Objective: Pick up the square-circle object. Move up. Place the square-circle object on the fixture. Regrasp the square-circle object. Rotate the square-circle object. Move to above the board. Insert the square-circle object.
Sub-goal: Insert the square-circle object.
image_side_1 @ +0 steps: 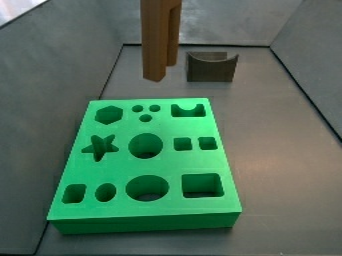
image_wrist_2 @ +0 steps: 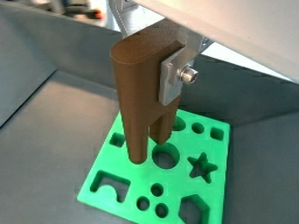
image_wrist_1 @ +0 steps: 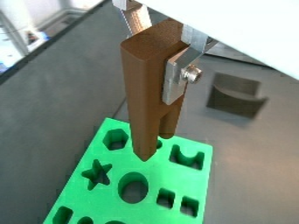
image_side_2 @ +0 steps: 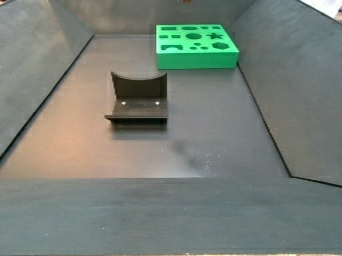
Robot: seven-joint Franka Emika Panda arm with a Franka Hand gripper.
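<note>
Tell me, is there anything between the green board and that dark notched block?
Nothing: in a side view, bare dark floor separates the board from the fixture. The gripper holds the peg upright above the board.

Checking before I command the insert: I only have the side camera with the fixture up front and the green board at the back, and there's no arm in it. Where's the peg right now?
Observer: The gripper is shut on the square-circle object, holding it upright above the board.
Operator: Is it in a hole?
Observer: No. In a side view its lower end hangs clear above the board's top face.
Operator: Which hole is it nearest?
Observer: In both wrist views the tip looks close to the large round hole beside the star hole. I can't tell the exact alignment.
</note>
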